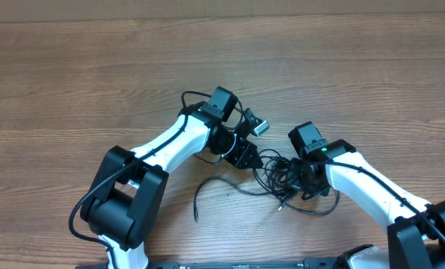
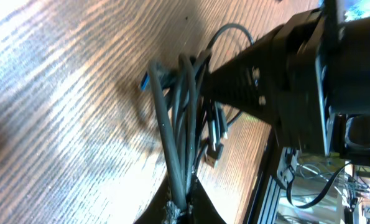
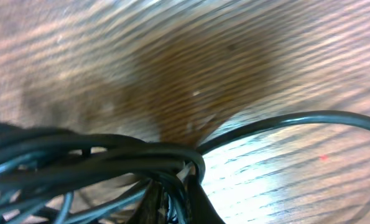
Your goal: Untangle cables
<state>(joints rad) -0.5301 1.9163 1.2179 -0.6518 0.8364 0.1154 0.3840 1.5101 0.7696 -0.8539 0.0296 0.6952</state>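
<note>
Closely crowded, left pincer point(image 2: 180, 209) and right pincer point(image 3: 172, 202) each clench the cables point(image 1: 277, 176) on the table point(image 1: 95, 75).

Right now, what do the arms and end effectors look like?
Both arms have white tubular links, the left arm and the right arm, between bulky black joint housings. A thin black cable runs along each white link. Each wrist carries a black boxy camera module; a small green light glows beside the right one. The left end effector and right end effector are black.

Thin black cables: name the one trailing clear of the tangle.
The thin black strand curving leftward, its end lying alone on the wooden table; the others are bunched together.
</note>
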